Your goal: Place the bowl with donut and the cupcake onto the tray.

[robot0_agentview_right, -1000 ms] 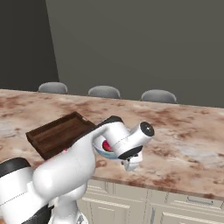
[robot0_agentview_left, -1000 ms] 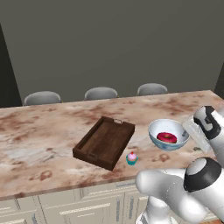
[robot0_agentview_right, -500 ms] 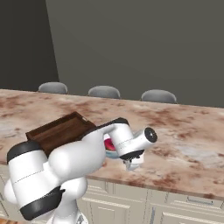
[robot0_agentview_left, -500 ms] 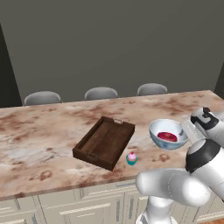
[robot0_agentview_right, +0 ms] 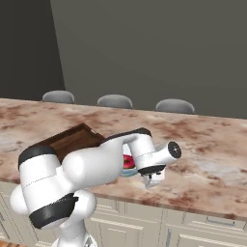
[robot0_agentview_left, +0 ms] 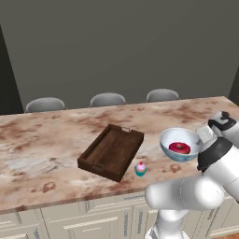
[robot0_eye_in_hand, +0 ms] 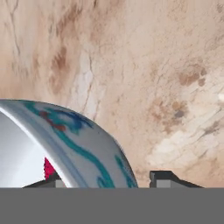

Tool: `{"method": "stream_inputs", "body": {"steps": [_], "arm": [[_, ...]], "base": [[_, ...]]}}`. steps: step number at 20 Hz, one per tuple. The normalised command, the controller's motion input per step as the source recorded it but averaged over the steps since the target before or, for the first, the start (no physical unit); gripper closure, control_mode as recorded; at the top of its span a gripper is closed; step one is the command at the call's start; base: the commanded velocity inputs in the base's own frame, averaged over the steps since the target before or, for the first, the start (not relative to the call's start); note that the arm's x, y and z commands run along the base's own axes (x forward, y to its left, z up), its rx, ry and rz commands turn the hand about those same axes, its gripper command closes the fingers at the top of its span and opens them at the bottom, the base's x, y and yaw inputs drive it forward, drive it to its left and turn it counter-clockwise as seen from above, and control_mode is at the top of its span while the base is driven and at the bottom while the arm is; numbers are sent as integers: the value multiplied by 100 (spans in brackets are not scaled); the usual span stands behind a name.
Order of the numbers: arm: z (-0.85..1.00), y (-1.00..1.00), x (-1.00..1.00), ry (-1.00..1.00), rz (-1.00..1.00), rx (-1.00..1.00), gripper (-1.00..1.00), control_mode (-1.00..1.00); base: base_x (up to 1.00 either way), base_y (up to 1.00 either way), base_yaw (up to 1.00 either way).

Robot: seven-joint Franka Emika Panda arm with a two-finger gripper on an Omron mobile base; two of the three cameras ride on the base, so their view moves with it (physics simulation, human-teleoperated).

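Item: bowl (robot0_agentview_left: 179, 144), round, white inside, blue-green painted pattern on the outer wall, glazed and hard-looking; located right of centre in the left base view, on the marble-patterned counter (robot0_agentview_left: 46, 140). Contents: donut (robot0_agentview_left: 179, 148), small ring, glossy red-pink icing, lying in the bowl's bottom. Handling, as judged: rigid, probably ceramic, smooth and so liable to slip; breakable if dropped; the thin rim is the only practical hold, one finger inside and one outside the wall, and it should be carried level so the donut does not slide. Gripper (robot0_eye_in_hand: 103, 181): at the bowl's right rim; in the hand view the curved wall rises between the two dark finger tips (robot0_eye_in_hand: 166, 178), one on each side, jaws partly spread around it; whether they press on it cannot be told. Item: cupcake (robot0_agentview_left: 140, 168), tiny, teal wrapper, pink frosting, soft top, light; take by the wrapper; lower centre of the left base view, just beside the tray's near corner. Item: tray (robot0_agentview_left: 112, 151), rectangular, dark brown wood, low raised sides, small metal handle at the far end; left of centre, holding nothing. Three grey stools (robot0_agentview_left: 108, 99) line the counter's far edge.
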Motion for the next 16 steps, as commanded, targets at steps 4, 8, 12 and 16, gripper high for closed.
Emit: {"method": "stream_inputs", "body": {"steps": [4,8,12,16], "arm": [[0,6,-6,0,0,0,100,-100],[0,36,-15,0,3,-6,100,-100],[25,27,-13,1,5,-11,100,-100],[58,18,-13,0,7,-11,100,-100]], "base": [[0,0,0],[0,0,0],[0,0,0],[0,0,0]]}}
